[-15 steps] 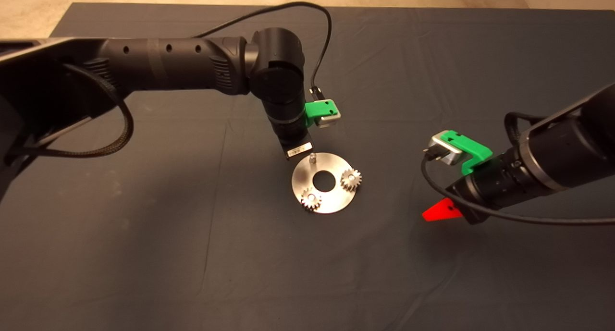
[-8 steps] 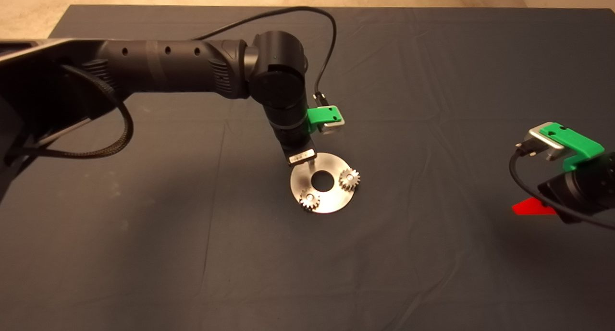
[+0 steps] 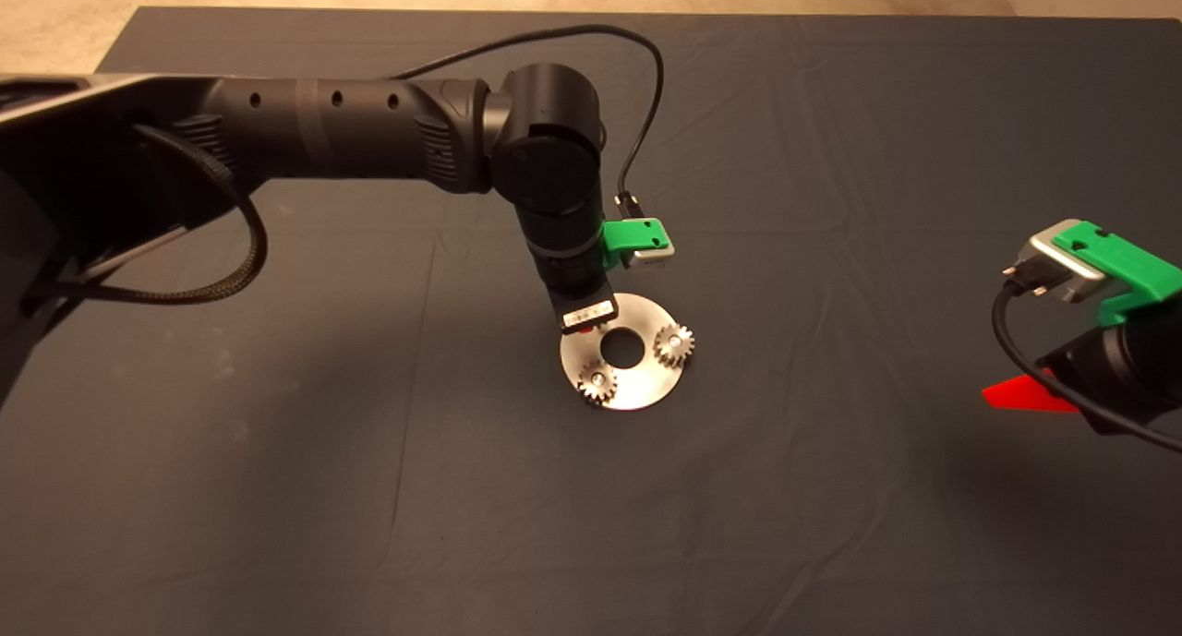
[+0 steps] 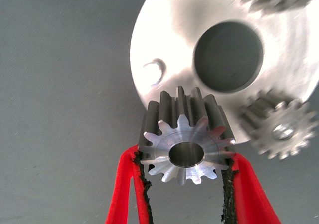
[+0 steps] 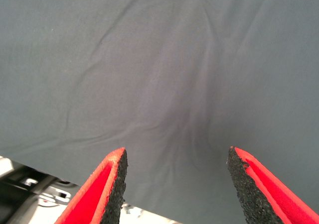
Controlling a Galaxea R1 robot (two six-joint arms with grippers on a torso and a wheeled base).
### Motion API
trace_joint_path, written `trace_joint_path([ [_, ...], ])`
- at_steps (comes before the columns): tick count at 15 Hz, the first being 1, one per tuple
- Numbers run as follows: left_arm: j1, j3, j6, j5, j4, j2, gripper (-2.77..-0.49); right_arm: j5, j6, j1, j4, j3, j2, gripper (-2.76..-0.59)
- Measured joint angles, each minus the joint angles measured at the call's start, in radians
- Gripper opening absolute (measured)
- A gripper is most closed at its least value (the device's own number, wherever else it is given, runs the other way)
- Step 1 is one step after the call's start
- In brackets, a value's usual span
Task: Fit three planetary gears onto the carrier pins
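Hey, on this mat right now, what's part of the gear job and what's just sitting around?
Part of the job:
- disc with its free pin
- two seated gears
- third gear, clamped in the left gripper above the disc

Just there:
- right gripper, open, parked at the mat's right edge
- cables

Silver gear [image 4: 185,147], red fingers [image 4: 130,194], blk pads.

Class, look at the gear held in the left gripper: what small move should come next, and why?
Probably a slight shift to centre the held gear over the one bare carrier pin, then straight down. The left gripper grips it above the disc; the other two gears already sit on pins. The right gripper waits open aside.
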Motion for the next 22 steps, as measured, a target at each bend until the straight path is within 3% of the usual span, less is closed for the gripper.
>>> trace_joint_path([
  [2,0.000,-0.003,0.029,0.001,-0.006,0.000,-2.74,0.001,0.061,-0.017,0.000,0.001,0.000,-1.89],
  [4,0.000,-0.004,0.051,0.002,-0.026,-0.001,-2.74,0.004,0.103,-0.074,0.000,0.010,0.000,-1.89],
  [5,0.000,-0.005,0.053,0.002,-0.026,0.000,-2.74,0.004,0.106,-0.087,0.001,0.014,0.000,-1.89],
  [7,0.000,-0.012,0.073,0.001,-0.028,0.005,-2.74,-0.009,0.106,-0.093,0.000,0.016,0.000,-1.89],
  [9,0.000,-0.044,0.103,0.002,-0.029,0.015,-2.74,-0.028,0.108,-0.131,0.001,0.016,0.000,-1.89],
  [14,0.000,-0.121,0.177,-0.002,-0.029,0.052,-2.74,-0.031,0.108,-0.132,0.001,0.016,0.000,-1.89],
  [22,0.000,-0.151,0.217,-0.005,-0.030,0.063,-2.74,-0.027,0.108,-0.133,0.001,0.016,0.003,-1.89],
])
